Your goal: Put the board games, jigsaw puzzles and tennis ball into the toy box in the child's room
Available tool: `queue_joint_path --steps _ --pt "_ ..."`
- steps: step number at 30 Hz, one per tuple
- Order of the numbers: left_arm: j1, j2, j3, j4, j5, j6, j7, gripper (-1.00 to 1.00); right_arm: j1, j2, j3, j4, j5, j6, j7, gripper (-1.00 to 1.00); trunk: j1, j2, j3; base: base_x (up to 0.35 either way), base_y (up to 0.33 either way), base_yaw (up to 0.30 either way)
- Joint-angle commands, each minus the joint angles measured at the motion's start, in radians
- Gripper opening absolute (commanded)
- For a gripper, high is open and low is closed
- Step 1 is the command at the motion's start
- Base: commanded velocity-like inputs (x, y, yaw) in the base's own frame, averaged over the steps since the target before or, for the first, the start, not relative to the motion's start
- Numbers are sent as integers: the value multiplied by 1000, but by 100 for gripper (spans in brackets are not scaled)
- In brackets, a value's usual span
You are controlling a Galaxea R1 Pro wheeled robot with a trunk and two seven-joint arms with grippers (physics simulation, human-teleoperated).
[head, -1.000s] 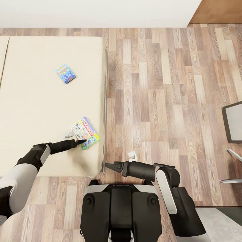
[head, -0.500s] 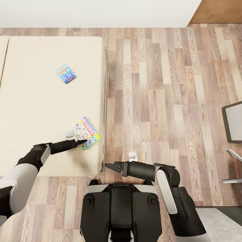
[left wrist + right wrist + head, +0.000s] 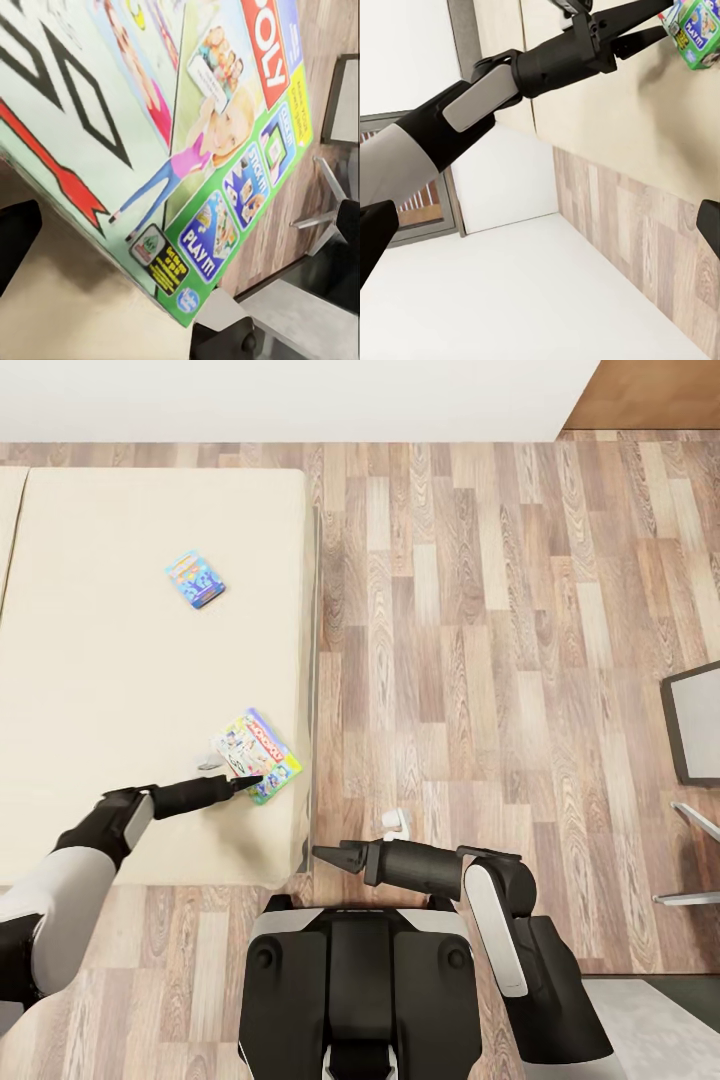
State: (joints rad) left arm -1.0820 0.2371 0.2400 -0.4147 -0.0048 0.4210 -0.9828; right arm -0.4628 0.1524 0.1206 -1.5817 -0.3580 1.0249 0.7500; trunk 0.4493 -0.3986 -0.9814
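Board games lay on the bed [image 3: 120, 690], a bare beige mattress that filled the left side of the head view. Farthest back sat the small blue game box [image 3: 195, 579], flat on the mattress and well apart from both arms. Nearer the robot, close to the mattress's right edge, was the white game box with the green edge [image 3: 257, 756]. It sat with its near corner at the tip of the left pincer [image 3: 249, 783], which reached in from the left along the mattress. The left pincer's tips met that corner of the box; whether they clamped it or only touched it could not be told. In the left wrist view the printed lid [image 3: 187, 142] of this box loomed very close and tilted, green border nearest, with beige mattress beneath it.

To the right of the bed ran the wood-plank floor [image 3: 480, 660]. The right pincer [image 3: 322, 853] hung over the floor just off the bed's near corner, pointing left, near the white box but not touching it; its tips stood wide apart and held nothing. The right wrist view looked across at the left arm [image 3: 472, 112] stretched over the mattress, with the box's green corner [image 3: 695, 30] at its tip.

At the far right edge of the head view stood a grey panel [image 3: 695, 722].
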Motion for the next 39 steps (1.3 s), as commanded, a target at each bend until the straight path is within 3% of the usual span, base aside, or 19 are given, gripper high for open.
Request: queue_joint_path --steps 1,11,23,31,39 --pt "0 -4 4 0 -2 10 -4 100 0 1 -1 -1 3 4 5 100 1 -1 -1 0 0 0" --pt "0 -23 4 1 -1 10 -4 100 0 0 -1 -1 2 4 5 100 1 -1 -1 0 0 0" --pt "1 -25 4 2 1 10 -4 100 0 1 -1 -1 3 4 5 100 1 -1 -1 0 0 0" --pt "1 -30 4 2 0 10 -62 100 0 1 -1 -1 4 4 5 100 1 -1 -1 0 0 0" --pt "3 -33 4 2 -1 10 -72 100 0 0 -1 -1 3 4 5 100 1 -1 -1 0 0 0"
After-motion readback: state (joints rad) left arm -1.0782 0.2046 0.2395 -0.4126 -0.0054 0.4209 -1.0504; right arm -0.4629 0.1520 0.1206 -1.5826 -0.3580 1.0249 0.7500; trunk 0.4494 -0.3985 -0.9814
